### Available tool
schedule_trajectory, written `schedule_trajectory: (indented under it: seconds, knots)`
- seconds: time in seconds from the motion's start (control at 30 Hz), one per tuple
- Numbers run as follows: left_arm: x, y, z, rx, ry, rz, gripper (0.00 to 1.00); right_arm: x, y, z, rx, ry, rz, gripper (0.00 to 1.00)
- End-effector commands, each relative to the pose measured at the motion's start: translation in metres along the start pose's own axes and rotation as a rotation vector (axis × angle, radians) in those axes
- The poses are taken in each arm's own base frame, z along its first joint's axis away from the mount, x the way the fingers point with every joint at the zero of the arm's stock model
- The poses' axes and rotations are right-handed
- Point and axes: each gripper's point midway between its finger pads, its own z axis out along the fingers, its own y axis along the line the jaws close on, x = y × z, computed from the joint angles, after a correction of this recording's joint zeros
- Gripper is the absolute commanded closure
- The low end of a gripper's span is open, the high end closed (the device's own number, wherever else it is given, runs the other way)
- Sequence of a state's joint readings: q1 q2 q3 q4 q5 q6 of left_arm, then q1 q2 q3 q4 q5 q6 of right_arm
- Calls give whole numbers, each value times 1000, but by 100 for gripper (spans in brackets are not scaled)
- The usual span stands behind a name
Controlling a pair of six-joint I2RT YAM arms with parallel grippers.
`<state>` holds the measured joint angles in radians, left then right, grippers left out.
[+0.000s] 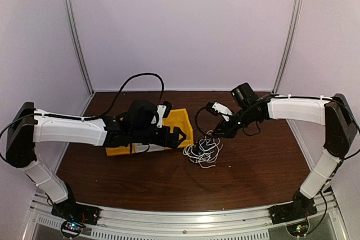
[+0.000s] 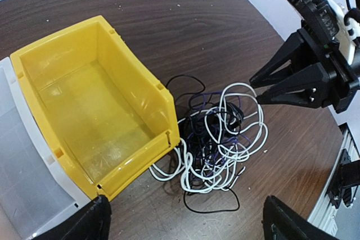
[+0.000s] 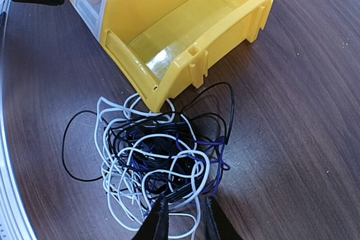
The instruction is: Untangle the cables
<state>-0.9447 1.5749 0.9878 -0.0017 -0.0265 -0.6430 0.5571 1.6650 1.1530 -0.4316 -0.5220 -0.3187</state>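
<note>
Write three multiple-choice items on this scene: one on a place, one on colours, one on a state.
1. Where does the cable tangle lie relative to the yellow bin?
A. inside it
B. on the table beside it
C. under it

2. What colours are the tangled cords?
A. white only
B. white, black and dark blue
C. red and green

3. How do the fingers of the left gripper stand?
A. shut on a cord
B. shut on the bin's rim
C. wide apart, nothing between them

1 B: the bin is bare inside and the tangle sits on the wood by its corner.
2 B: all three colours show in both wrist views.
3 C: the left wrist view shows them at opposite corners.
</note>
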Motion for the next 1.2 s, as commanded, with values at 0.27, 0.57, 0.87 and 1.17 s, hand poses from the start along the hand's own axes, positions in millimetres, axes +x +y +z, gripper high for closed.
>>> schedule_trajectory:
  seconds: [0.27,0.57,0.87,1.17]
  knots:
    - [-13,1,6,-32,-50,63,4,-16,5,9,-64,-14,8,89]
    - [-21,-7,10,10,-104,156,3,-45,29,-38,-105,-122,-49,100]
    - [-28,-72,-11,278,-353,399,8,-71,69,-103,-180,-253,-112,100]
    - [-46,-108,7,313,-466,453,11,-79,94,-135,-224,-319,-176,100]
